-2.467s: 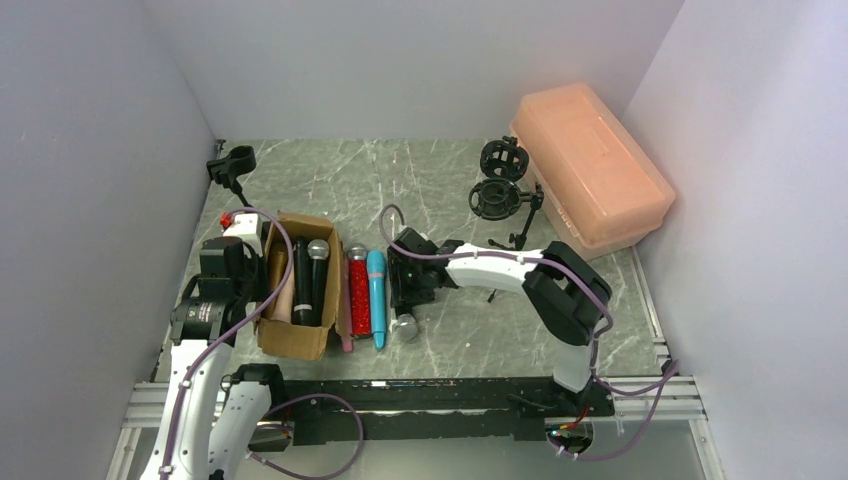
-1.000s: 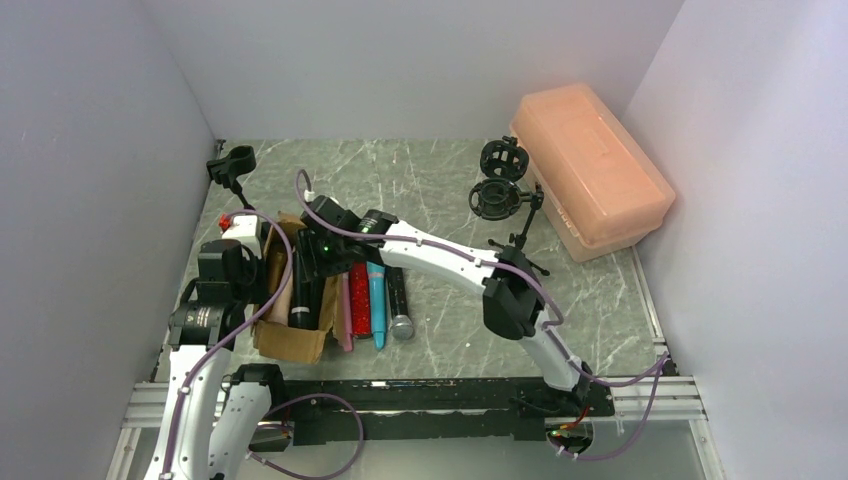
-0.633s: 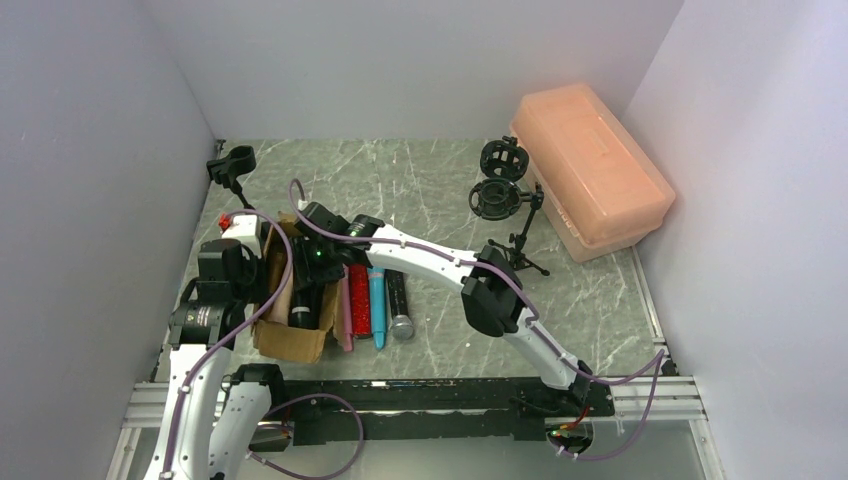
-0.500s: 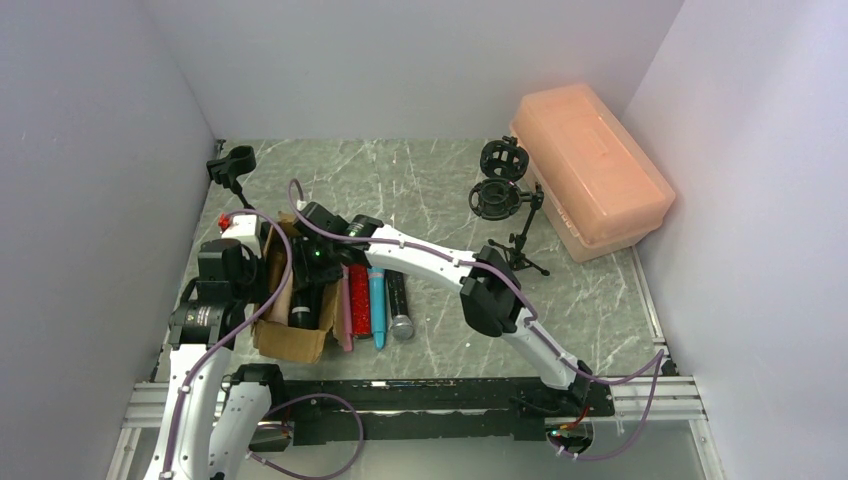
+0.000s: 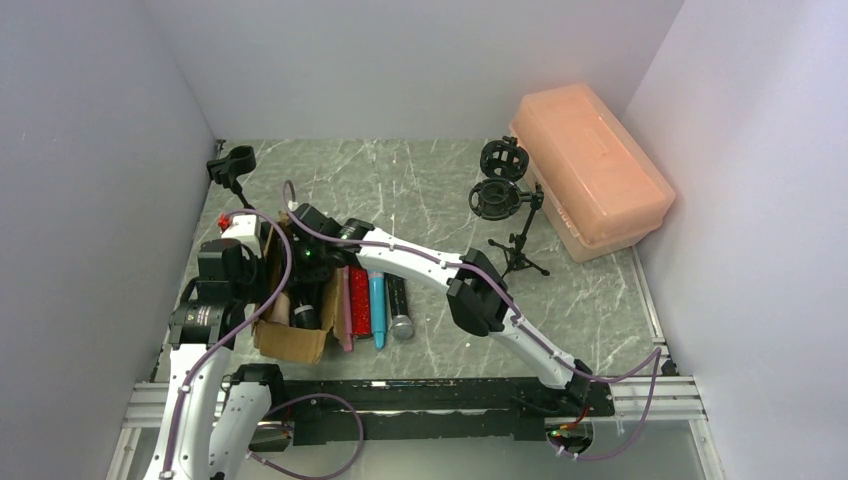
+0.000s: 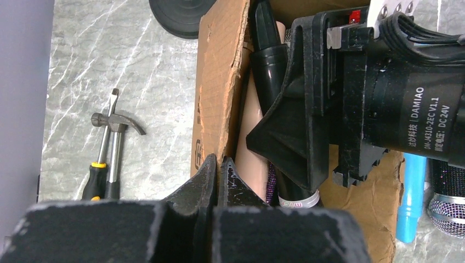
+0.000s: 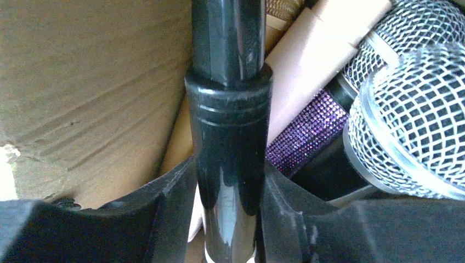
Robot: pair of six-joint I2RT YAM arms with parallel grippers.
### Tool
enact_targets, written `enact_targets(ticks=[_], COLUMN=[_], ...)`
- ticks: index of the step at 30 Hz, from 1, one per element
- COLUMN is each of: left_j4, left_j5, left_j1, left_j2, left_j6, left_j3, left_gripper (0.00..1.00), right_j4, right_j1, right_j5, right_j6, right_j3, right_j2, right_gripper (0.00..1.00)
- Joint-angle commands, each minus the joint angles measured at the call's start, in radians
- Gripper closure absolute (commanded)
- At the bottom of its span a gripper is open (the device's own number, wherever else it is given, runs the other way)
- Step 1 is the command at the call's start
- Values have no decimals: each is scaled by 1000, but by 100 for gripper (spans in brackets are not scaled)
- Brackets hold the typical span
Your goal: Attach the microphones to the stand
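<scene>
A cardboard box [image 5: 290, 335] holds several microphones. My right gripper [image 7: 227, 186] reaches into it and is shut on the handle of a black microphone [image 7: 229, 126]. Beside that lie a purple glitter microphone [image 7: 307, 134], a peach one [image 7: 315, 52] and two mesh heads [image 7: 417, 120]. My left gripper [image 6: 219, 164] is shut on the box's left wall [image 6: 216, 93]. Pink [image 5: 345, 315], red glitter [image 5: 359, 300], blue [image 5: 377, 300] and black [image 5: 399, 305] microphones lie on the table right of the box. The stand [image 5: 518, 235] with two ring mounts [image 5: 495, 198] is at the back right.
A peach plastic case [image 5: 590, 170] sits at the far right, close behind the stand. A small black clip holder [image 5: 232, 163] stands at the back left. A hammer [image 6: 116, 137] and a screwdriver [image 6: 97, 175] lie left of the box. Grey walls close in three sides.
My right arm has swung left from the microphones on the table into the box and closed on a black microphone. My left gripper has stayed on the box wall.
</scene>
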Motion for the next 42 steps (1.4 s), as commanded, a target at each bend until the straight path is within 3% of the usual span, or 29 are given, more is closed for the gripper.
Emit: enact_targets(ticks=[1,5,12,20,27,34,42], left_j4=[118,121,131,124,145,148,137], left_j5=[42,17,-37,-65,-63,-57,-46], left_j1=[0,0,0,0,0,0,0], left_j2=[-22,-22,-24,-15,-31,-35,-36], left_j6=[-36,-25,-8,-14,8,16,16], left_j3=[38,37,22,14,-2,-4,8], left_gripper=[100,100,100,100,100,100,100], right_j4=[-13,34,84,118,58,20,81], right_j1=[-3,-14,-57,-143,-229,-272,-288], right_j5=[5,0,-21,-90,-23,77,124], right_j6=[3,-8,-32,-90,-194,-263,-243], right_j3=[36,-14,-126,-368,-657,-907,-994], right_j2=[27,-64,-250,-486,-654,-678,-650], right_gripper=[60,77,91,92,92,91,90])
